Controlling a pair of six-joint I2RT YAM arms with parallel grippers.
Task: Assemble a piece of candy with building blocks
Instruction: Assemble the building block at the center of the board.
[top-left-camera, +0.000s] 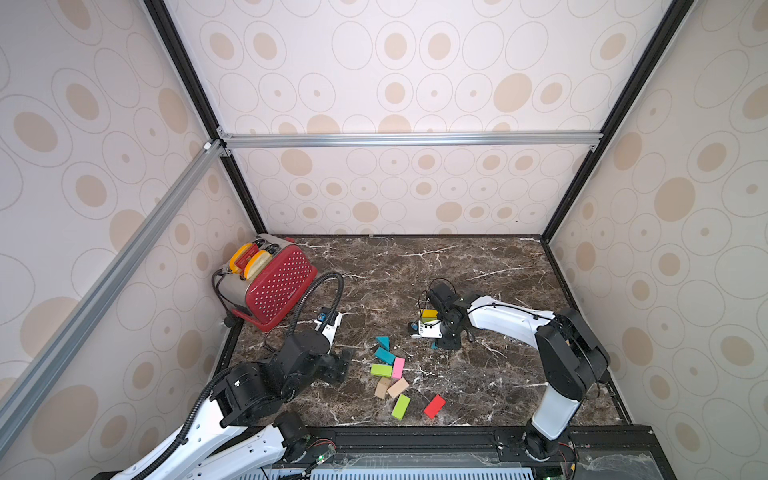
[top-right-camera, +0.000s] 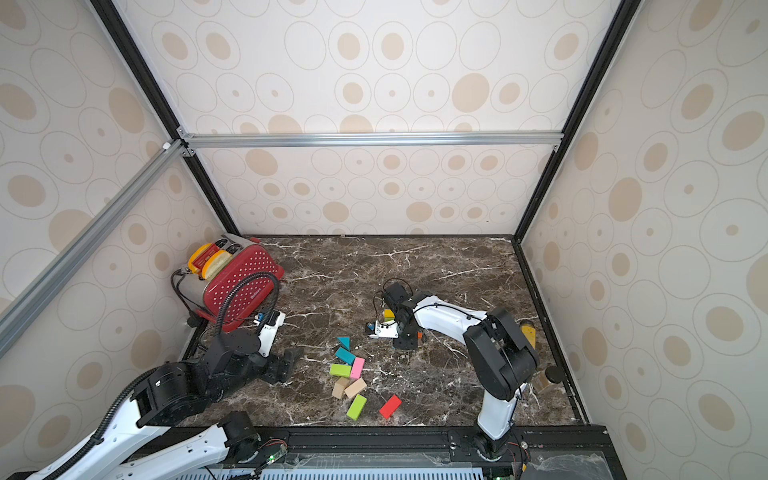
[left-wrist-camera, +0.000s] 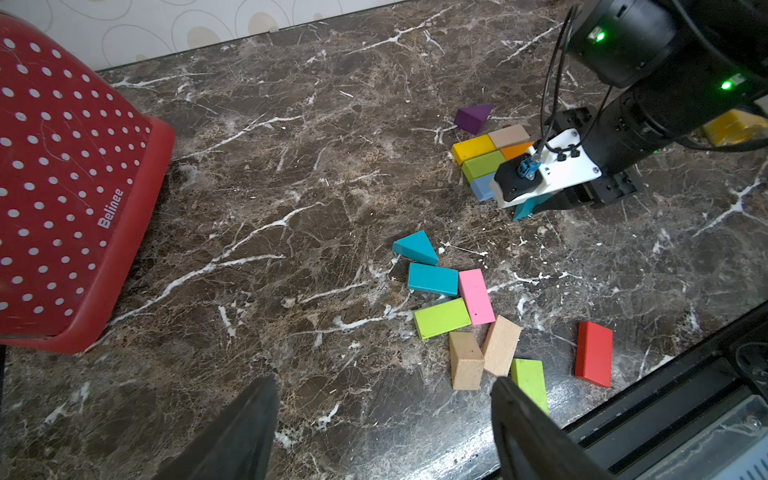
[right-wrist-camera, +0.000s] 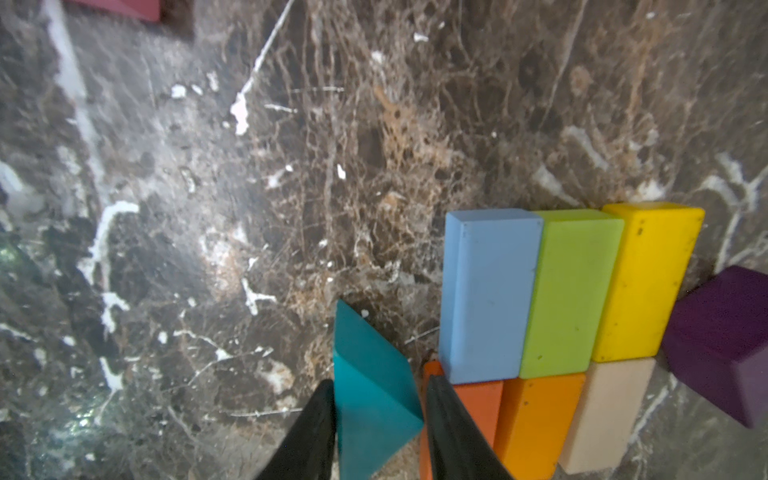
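Observation:
In the right wrist view, blue (right-wrist-camera: 486, 291), green (right-wrist-camera: 573, 291), yellow (right-wrist-camera: 648, 278), red-orange (right-wrist-camera: 478, 407), orange (right-wrist-camera: 536, 419) and tan (right-wrist-camera: 606, 411) building blocks lie packed in two rows, with a purple wedge (right-wrist-camera: 723, 340) at one end. My right gripper (right-wrist-camera: 380, 384) is opening around a teal wedge (right-wrist-camera: 370, 386), low over the table beside the blue and red-orange blocks. Loose blocks lie nearer the front: another teal wedge (top-left-camera: 383, 342), teal brick (top-left-camera: 385, 356), pink (top-left-camera: 398, 368), green (top-left-camera: 381, 370), two tan (top-left-camera: 398, 387), green (top-left-camera: 400, 407), red (top-left-camera: 434, 406). My left gripper (left-wrist-camera: 382, 382) stands open and empty left of them.
A red polka-dotted toaster (top-left-camera: 274, 282) with toy toast stands at the back left, close behind my left arm. Two jars (top-right-camera: 548, 376) sit by the right wall behind my right arm. The black front rail (top-left-camera: 415, 436) borders the marble table (top-left-camera: 415, 266).

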